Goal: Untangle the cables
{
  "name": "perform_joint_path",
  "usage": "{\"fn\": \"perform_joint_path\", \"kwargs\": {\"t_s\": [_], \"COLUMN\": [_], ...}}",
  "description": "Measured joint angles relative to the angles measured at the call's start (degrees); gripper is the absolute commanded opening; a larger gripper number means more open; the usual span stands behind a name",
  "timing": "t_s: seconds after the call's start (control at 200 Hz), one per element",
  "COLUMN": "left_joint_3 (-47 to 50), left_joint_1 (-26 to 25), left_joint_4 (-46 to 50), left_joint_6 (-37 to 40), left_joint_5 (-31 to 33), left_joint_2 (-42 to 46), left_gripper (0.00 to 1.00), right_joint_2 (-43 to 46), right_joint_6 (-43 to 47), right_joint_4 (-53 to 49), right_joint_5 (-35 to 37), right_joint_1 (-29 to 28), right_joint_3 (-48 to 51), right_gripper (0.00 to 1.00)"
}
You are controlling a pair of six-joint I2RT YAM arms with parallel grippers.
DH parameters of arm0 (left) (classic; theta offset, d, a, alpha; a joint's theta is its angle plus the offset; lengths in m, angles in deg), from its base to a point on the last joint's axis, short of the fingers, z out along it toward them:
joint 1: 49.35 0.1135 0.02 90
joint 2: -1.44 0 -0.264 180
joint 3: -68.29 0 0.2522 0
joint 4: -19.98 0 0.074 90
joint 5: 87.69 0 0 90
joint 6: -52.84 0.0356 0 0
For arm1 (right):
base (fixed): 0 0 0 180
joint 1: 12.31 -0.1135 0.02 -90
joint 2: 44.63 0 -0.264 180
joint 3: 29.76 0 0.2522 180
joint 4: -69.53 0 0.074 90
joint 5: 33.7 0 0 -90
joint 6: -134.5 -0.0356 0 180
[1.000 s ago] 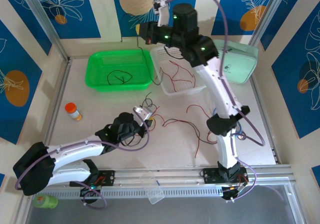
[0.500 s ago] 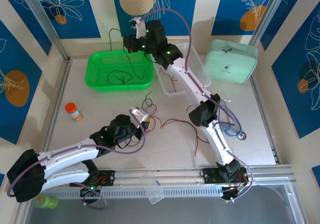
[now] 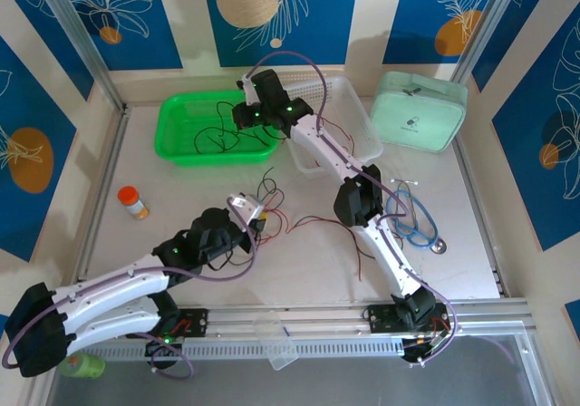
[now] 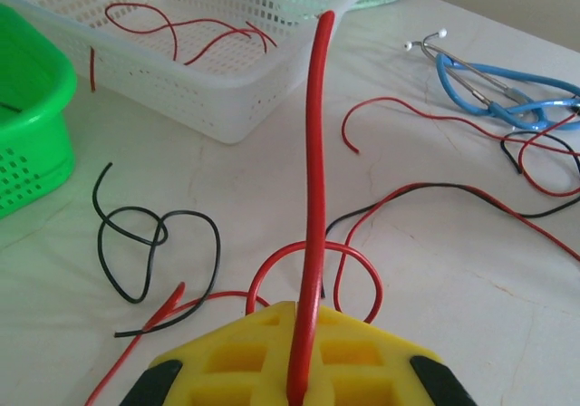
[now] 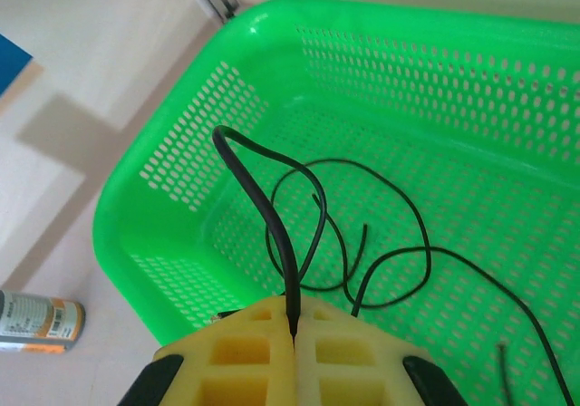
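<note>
Each arm holds one cable, sorting by colour.
My left gripper (image 4: 299, 374) is clamped on a red cable (image 4: 315, 179) at the table's (image 4: 435, 270) middle, holding it up out of the loose cables (image 3: 313, 218). My right gripper (image 5: 292, 347) pinches a black cable (image 5: 267, 198) over the green basket (image 5: 136, 216) at the far edge, likely to drop it with the other black one.

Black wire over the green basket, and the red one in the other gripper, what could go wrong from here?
1. The right gripper, shut on a black wire above the green basket, may drop it onto the black coil inside, tangling the two.
2. The left gripper is shut on a red wire whose loops cross a long black wire on the table; pulling could drag that along.
</note>
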Motion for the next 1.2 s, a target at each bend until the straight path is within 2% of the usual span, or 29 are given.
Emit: {"fn": "perform_joint_path", "kwargs": {"t_s": [0.12, 0.38, 0.515, 0.68, 0.845, 0.995, 1.201], "left_joint_3": [-3.3, -10.5, -14.3, -16.9, -18.9, -20.3, -22.7], "left_joint_1": [0.0, 0.0, -0.1, -0.1, -0.1, -0.1, -0.1], "left_joint_4": [2.1, 3.9, 5.1, 6.6, 8.2, 9.6, 11.7], "left_joint_6": [0.9, 4.1, 6.0, 7.5, 8.6, 8.9, 8.9], "left_joint_5": [1.2, 4.5, 6.5, 8.6, 10.3, 10.6, 10.5], "left_joint_2": [1.4, 1.8, 0.4, -0.3, -0.4, -0.3, -0.3], "left_gripper": [0.0, 0.0, 0.0, 0.0, 0.0, 0.0, 0.0], "right_joint_2": [0.0, -0.1, 0.0, 3.2, 15.9, 34.1, 57.4], "right_joint_6": [0.8, 2.3, 3.1, 4.0, 4.5, 6.0, 9.0], "right_joint_4": [-3.5, -7.7, -8.8, -10.2, -8.9, -1.3, 11.3], "right_joint_5": [0.2, 0.2, 0.2, 0.9, 2.3, 3.0, 4.5], "right_joint_1": [0.1, 0.3, 0.3, 0.6, 1.0, 1.4, 1.6], "right_joint_3": [0.1, 0.8, 0.9, 3.7, 16.0, 35.4, 64.0], "right_gripper": [0.3, 0.66, 0.74, 0.77, 0.82, 0.89, 0.9]}}
